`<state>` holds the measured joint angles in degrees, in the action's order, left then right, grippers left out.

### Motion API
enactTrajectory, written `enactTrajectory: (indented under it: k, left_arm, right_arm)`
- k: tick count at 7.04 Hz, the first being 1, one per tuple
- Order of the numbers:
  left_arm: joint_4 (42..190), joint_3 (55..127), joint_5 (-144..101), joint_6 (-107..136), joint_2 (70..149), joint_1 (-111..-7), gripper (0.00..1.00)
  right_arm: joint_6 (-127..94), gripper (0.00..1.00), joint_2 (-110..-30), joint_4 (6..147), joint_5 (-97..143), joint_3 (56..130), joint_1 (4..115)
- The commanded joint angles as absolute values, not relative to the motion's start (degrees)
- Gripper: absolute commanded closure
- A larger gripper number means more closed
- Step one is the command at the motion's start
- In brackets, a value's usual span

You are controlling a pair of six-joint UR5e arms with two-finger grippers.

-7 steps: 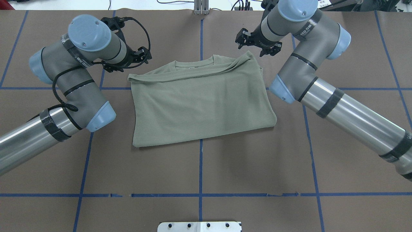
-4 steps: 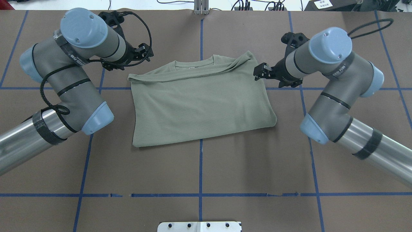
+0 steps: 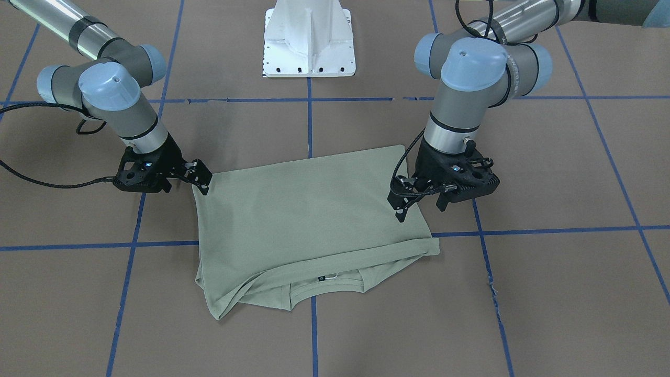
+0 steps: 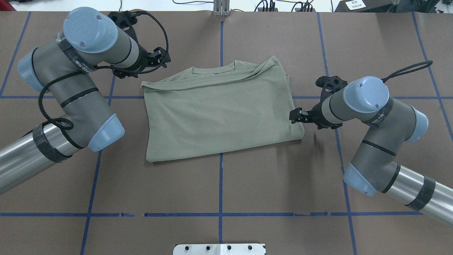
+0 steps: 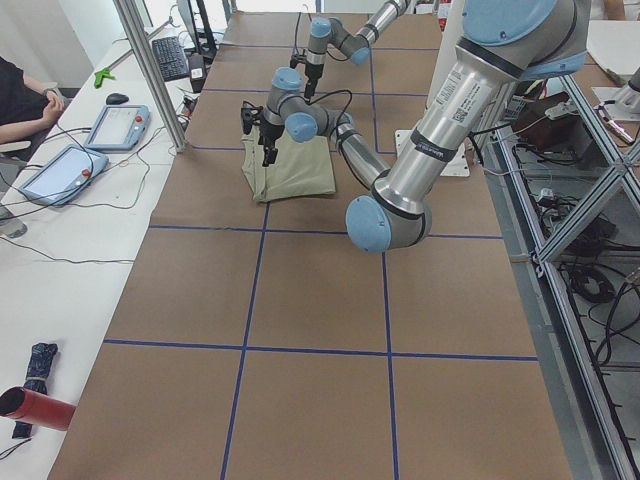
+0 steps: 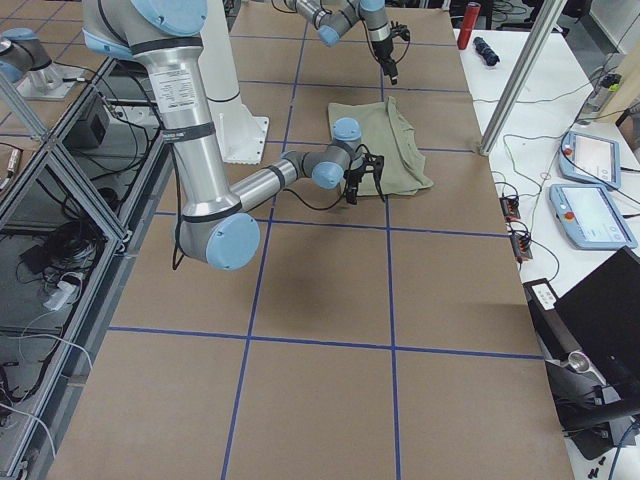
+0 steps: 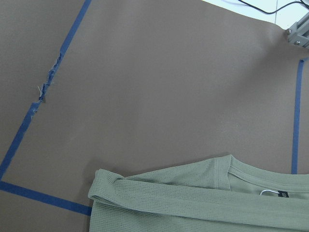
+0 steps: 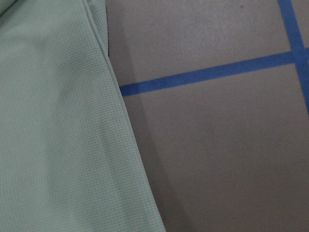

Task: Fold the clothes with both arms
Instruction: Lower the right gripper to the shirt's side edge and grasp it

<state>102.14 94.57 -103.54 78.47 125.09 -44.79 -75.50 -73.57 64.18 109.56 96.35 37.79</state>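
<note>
The clothes, one sage-green long-sleeved shirt (image 4: 223, 113), lie folded into a rough rectangle mid-table, with the ribbed collar (image 4: 216, 69) on the far side and a small black label (image 3: 321, 278) inside it. My left gripper (image 4: 161, 57) hovers open and empty off the shirt's far-left corner; its wrist view shows that corner of the shirt (image 7: 203, 203). My right gripper (image 4: 294, 117) is open and low at the shirt's right edge near the near-right corner, holding nothing. In the front view the right gripper (image 3: 203, 178) sits at that corner and the left gripper (image 3: 400, 199) hangs above the cloth.
Blue tape lines (image 4: 220, 191) cross the brown table cover. The white base pedestal (image 3: 309, 39) stands at the robot's edge. Tablets (image 5: 115, 125), cables and a person's arm (image 5: 25, 95) lie on the side bench beyond an aluminium post (image 5: 150, 70).
The right arm swung from beyond the shirt's far-right corner toward the robot, along the right edge to its near-right corner. The left arm only shifted slightly. The shirt stayed still.
</note>
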Motion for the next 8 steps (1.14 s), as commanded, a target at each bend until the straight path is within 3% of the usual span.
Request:
enactTrajectory:
  k: [1,2,3,4,6,8]
  left_arm:
    - [102.2,94.7,-103.5,78.5,124.9,-44.6,0.01]
    - [102.2,94.7,-103.4,78.5,124.9,-44.6,0.01]
    - [102.3,94.7,-103.4,78.5,124.8,-44.6,0.01]
    - [102.4,94.6,-103.4,78.5,124.9,-44.6,0.01]
    - [102.8,93.8,-103.4,78.6,124.8,-44.1,0.01]
    - [102.8,94.0,-103.4,78.7,125.0,-43.6,0.01]
  right_arm:
    - [-75.5,0.07,-73.6,64.3,109.7,96.4,36.0]
    - [-75.5,0.50,-73.0,64.4,109.9,96.6,35.9]
    - [-75.5,0.86,-73.0,64.4,110.0,96.6,35.4]
    - [-75.4,1.00,-72.9,64.4,110.1,96.8,35.1]
    - [-75.3,1.00,-74.1,64.4,110.6,97.8,35.3]
    - [-75.2,1.00,-80.5,64.5,110.8,105.9,35.4]
